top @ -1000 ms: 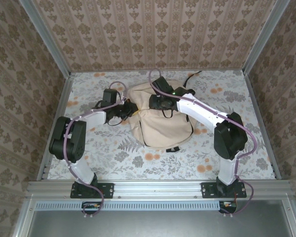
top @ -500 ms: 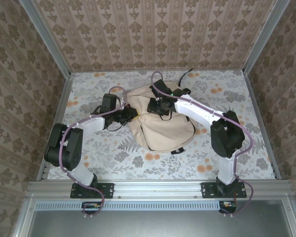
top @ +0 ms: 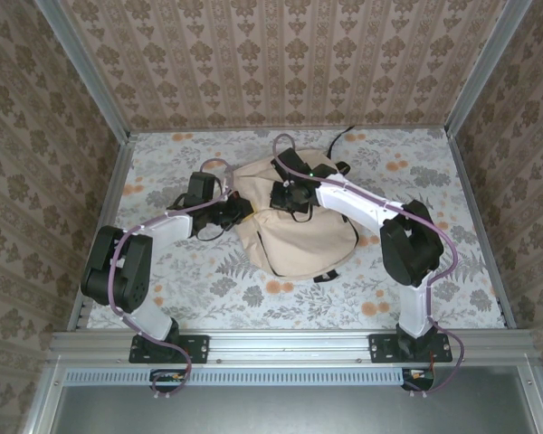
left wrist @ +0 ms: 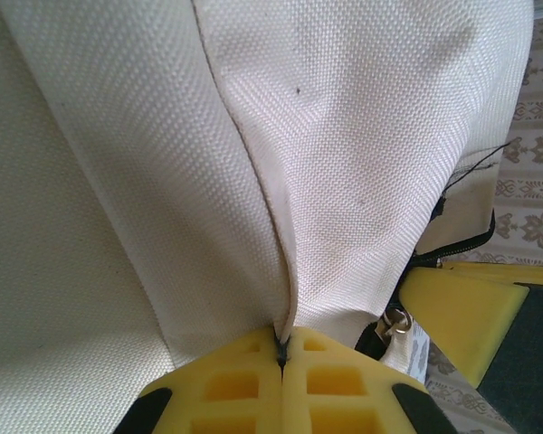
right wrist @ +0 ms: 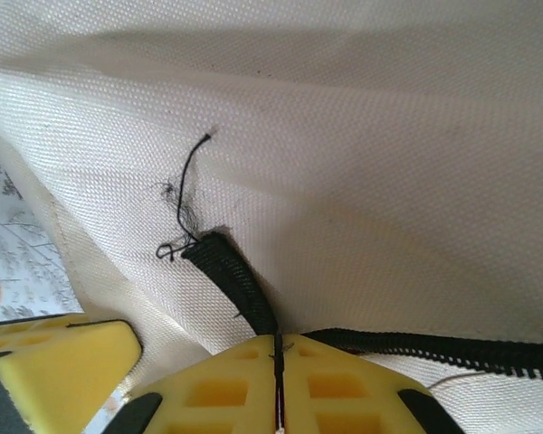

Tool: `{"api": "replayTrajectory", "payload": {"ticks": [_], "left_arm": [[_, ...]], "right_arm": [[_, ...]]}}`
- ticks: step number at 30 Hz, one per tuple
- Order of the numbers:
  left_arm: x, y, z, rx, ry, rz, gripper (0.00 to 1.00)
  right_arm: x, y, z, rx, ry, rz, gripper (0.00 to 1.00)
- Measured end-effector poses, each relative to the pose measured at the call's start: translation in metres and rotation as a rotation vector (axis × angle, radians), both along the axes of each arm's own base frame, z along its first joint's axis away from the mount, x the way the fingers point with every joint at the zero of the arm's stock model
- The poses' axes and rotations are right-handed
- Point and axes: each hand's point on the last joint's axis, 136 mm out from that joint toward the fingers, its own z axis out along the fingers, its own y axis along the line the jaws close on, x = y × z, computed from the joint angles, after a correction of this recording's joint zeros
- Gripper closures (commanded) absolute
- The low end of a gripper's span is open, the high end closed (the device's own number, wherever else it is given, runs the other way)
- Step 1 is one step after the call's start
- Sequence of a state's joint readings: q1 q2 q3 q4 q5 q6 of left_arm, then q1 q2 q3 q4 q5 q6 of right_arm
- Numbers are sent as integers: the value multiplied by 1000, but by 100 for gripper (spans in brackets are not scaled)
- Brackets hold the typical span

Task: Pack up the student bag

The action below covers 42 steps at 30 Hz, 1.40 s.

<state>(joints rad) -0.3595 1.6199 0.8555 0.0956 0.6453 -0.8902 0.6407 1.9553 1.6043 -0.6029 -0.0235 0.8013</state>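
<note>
Now, at the centre of the worktop point(top: 434, 181), the student bag point(top: 299, 235) lies slumped. The left tool point(left wrist: 281, 351) pinches its cream side seam point(left wrist: 253, 181), and the right tool point(right wrist: 277, 348) is clamped on the black zipper tape end point(right wrist: 240, 280). Risk: opposing pulls could slip the thin fabric free or fray the loose threads point(right wrist: 185, 194).

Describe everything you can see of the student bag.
The student bag is a large cream backpack of coarse woven fabric, lying slumped on the floral table. A black zipper runs along a seam, with a frayed black thread near its end. A dark strap pokes out at the near edge. The left gripper pinches a fabric fold, and the right gripper is shut on the zipper's end.
</note>
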Motion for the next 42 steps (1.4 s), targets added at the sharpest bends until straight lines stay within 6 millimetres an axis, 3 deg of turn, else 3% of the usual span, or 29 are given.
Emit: {"api": "replayTrajectory", "payload": {"ticks": [5,13,15,20,23,30,38,42], "left_arm": [[-3,3,-3,32,1,2,100],[-6,10,-12,77,29,15,100],[-6,11,-13,78,32,18,100],[-7,12,-13,80,34,17,100],[-7,12,-13,80,32,15,100],[-7,11,-13,80,29,12,100],[-7,11,-11,75,27,8,100],[-7,11,-11,74,27,8,100]], "right_arm": [[-3,-7,3,-124,-57,23,95],[7,-48,10,-370,-142,-4,96],[8,-52,11,-392,-150,1,91],[5,-35,15,-333,-146,94,68],[1,-17,22,-270,-151,154,60],[7,8,39,-194,-171,187,60],[3,7,6,-214,-71,150,60],[-1,10,3,-187,-42,143,69]]}}
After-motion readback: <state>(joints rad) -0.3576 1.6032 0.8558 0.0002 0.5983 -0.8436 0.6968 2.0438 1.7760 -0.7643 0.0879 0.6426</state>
